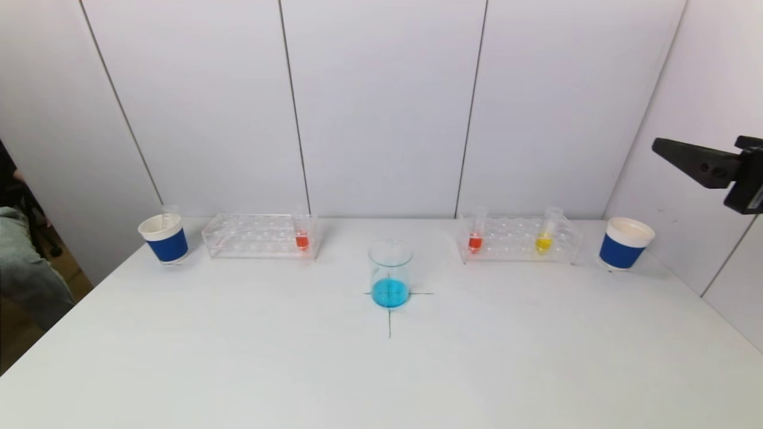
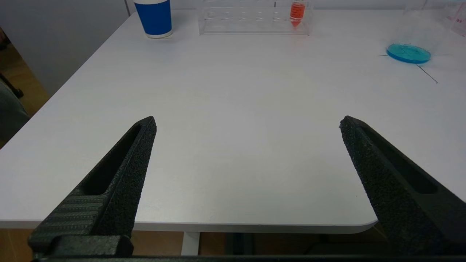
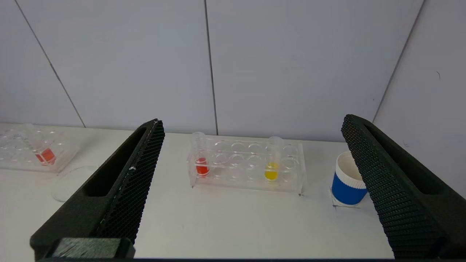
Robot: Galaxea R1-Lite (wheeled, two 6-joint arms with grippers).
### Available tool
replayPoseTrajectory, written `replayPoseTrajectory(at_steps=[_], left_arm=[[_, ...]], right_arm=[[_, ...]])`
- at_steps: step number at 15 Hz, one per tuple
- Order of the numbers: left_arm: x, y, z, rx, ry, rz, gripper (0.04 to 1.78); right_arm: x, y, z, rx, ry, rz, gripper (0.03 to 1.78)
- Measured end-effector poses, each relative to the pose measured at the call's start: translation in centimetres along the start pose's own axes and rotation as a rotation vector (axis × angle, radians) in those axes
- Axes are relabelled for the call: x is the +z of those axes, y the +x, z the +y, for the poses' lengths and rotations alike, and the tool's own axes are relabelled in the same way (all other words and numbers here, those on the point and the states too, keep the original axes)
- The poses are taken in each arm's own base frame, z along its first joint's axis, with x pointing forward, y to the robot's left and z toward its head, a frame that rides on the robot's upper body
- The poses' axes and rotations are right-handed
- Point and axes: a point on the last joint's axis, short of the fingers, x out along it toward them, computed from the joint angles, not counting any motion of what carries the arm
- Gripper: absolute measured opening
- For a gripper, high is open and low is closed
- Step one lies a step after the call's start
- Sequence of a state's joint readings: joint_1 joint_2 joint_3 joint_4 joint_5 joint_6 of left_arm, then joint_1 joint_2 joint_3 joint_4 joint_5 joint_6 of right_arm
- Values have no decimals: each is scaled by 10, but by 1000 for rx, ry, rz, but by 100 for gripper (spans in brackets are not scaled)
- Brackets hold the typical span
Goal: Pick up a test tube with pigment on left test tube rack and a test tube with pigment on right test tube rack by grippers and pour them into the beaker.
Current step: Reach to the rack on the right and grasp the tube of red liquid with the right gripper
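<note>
Nearest to me, the left gripper (image 2: 247, 122) is hovering low over the near edge of the white table (image 1: 238, 357), its fingers spread wide and gripping nothing. A little farther in, the beaker (image 1: 390, 274) is standing upright on a cross of black lines at the middle of the table, holding a shallow layer of blue liquid. Beyond it, toward the back wall, two clear racks are sitting well apart. The left test tube rack (image 1: 259, 235) is carrying one tube of orange-red pigment (image 1: 302, 232) at the end nearest the beaker, and a blue paper cup (image 1: 165, 238) with an empty tube leaning in it is standing just beside the rack's outer end. The right test tube rack (image 1: 517, 238) is holding a red pigment tube (image 1: 475, 233) at the end toward the beaker and a yellow pigment tube (image 1: 546, 232) toward the far end, both standing roughly upright in their holes. Another blue paper cup (image 1: 625, 243) is resting just past that rack. The right gripper (image 3: 253, 122) is hanging high in the air off the right side, above and short of the right rack, its fingers parted wide and carrying nothing.
</note>
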State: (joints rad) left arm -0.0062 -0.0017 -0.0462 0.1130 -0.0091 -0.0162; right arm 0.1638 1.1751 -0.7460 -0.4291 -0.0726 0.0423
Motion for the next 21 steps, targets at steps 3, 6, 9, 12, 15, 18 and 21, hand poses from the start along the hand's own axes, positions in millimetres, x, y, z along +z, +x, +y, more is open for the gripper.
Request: replayPoseTrajectory(at_steps=[3,6,9,12,15,18,21], left_arm=[[0,0,0,0,0,0,176],[0,0,0,0,0,0,176],[0,0,0,0,0,0,176],[0,0,0,0,0,0,176],[0,0,0,1,0,0,176],[0,0,0,0,0,0,176],[0,0,0,0,0,0,176]], right_arm=[[-11,29,20,-12,-3,1,177],[-27,54,40,-7,-4,17,177],[-46,75,54,-10,-4,24,177],[-68,93,64,3,-6,36,177],[-92,110,74,-5,-6,39,177],[-117,126,82,-11,-3,42,177],[-141,140,86,-13,10,57,177]])
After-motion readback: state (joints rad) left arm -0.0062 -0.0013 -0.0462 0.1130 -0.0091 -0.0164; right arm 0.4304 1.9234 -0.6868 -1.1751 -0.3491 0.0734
